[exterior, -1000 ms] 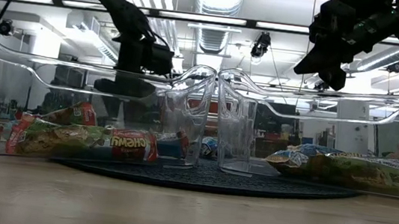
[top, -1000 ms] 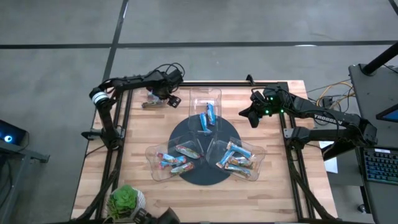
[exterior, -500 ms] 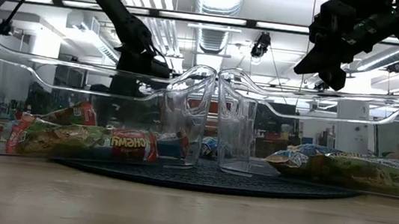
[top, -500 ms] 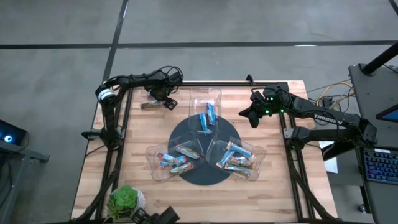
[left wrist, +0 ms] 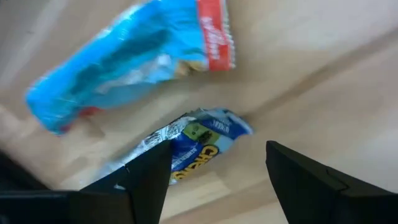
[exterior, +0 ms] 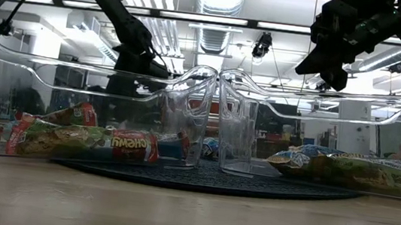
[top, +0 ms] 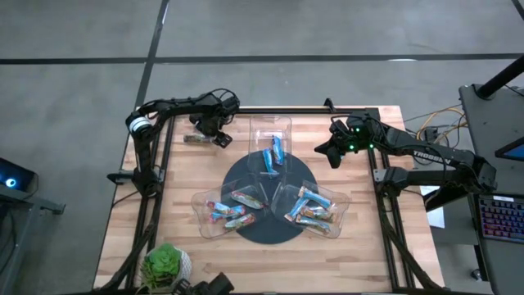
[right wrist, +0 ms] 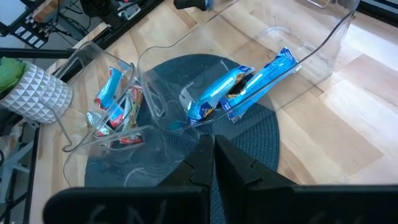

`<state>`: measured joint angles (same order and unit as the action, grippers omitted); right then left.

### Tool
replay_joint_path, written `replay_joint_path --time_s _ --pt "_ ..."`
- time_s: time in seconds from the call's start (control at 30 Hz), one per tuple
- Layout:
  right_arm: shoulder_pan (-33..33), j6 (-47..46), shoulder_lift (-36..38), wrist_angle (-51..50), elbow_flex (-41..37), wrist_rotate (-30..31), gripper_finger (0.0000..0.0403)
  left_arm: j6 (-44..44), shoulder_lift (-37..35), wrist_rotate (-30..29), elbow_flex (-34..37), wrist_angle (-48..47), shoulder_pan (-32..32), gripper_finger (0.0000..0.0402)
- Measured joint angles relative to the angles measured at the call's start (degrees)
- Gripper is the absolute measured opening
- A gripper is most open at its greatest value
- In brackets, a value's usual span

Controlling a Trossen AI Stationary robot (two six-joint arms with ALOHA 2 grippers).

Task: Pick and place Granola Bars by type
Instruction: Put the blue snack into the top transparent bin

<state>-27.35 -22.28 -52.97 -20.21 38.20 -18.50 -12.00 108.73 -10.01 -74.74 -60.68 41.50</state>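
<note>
Blue bars: two wrapped granola bars (left wrist: pixel 134 62) lie on the wood just beyond the left gripper (left wrist: pixel 214 180).
Left gripper: fingers spread, empty, low over them.
Right gripper (top: pixel 330 152): fingers pressed together, raised beside the clear trays (right wrist: pixel 323 46).

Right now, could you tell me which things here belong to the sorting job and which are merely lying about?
Job:
- granola bars in the clear trays
- two loose bars by the open left end effector

Lying about:
- potted plant
- dark round mat
- right end effector, shut, waiting
</note>
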Motion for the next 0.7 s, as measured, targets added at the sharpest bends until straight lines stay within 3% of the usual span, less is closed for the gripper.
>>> replay_joint_path --time_s 0.2,0.43,0.7 --pt "0.0 0.0 0.0 0.0 0.0 0.01 0.0008 -2.56 0.0 9.08 0.02 0.06 -0.31 0.024" --pt "0.0 0.21 0.0 0.0 0.0 0.04 0.0008 -4.09 -0.64 9.26 -1.51 -0.52 -1.44 0.024" --pt "-0.04 0.4 -0.02 0.0 -0.03 0.14 0.0008 -5.71 -2.84 8.85 -8.98 -3.35 -2.17 0.024"
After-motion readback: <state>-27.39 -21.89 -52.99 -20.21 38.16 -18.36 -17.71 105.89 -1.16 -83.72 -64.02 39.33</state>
